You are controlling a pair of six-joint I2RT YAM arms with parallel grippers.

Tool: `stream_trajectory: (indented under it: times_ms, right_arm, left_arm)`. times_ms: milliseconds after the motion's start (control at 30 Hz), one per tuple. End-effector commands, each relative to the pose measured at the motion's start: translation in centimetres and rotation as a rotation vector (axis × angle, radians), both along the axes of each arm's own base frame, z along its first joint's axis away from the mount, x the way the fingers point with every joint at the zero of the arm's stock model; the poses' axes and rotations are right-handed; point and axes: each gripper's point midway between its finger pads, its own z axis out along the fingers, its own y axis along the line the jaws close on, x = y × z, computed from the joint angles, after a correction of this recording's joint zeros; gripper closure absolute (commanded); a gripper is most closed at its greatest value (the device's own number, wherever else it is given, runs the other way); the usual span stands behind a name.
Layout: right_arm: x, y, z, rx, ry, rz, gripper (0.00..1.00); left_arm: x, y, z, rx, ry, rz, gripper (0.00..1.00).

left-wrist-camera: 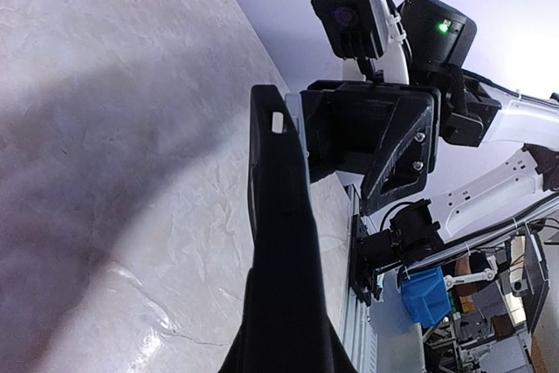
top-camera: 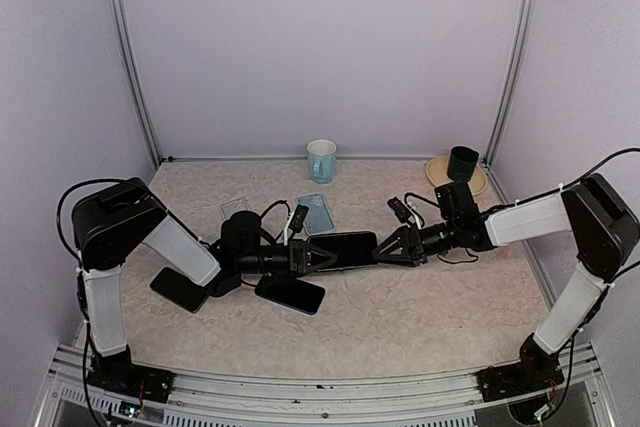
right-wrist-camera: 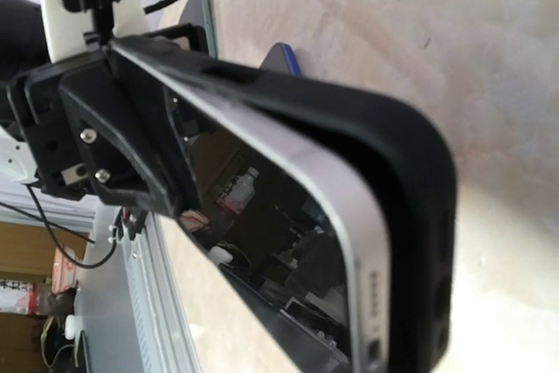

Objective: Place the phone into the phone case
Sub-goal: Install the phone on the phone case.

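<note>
L hand [top-camera: 305,255] clamped tight on phone case [right-wrist-camera: 384,128], 9 o'clock end, bracing it above tabletop [top-camera: 420,317]. Phone [right-wrist-camera: 341,207] only partly seated. R hand [top-camera: 395,247] at 3 o'clock end, prob. to press it home; can't tell its grip.

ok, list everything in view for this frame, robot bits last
phone: 1, dark screen, silver edge, held above table centre
black case: 1, partly around that phone
black phone: 1, lying front left
blue phone: 1, lying front of centre
light blue case: 1, behind centre
clear case: 1, faint, back left
mug: 1, pale blue, back centre
plate: 1, beige, back right
cup: 1, dark, on plate
left gripper: shut on held phone's left end
right gripper: at its right end, grip unclear
</note>
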Motion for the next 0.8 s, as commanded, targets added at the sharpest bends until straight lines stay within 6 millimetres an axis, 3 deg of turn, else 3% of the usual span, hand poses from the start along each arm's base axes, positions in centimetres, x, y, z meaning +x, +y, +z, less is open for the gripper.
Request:
stream_trajectory:
  times_ms: [0,367,767]
  right_arm:
    - [0.2,-0.7,1.2,0.0,-0.039,-0.016,0.49]
    - [0.4,-1.7,1.8,0.011,-0.049,-0.056,0.49]
    - [0.4,-1.9,1.9,0.042,-0.049,-0.065,0.49]
  left_arm:
    - [0.2,0.1,3.7,-0.068,-0.103,-0.002,0.98]
    - [-0.2,0.2,4.5,-0.079,-0.117,-0.019,0.99]
    - [-2.3,0.2,6.3,-0.114,-0.168,-0.104,0.99]
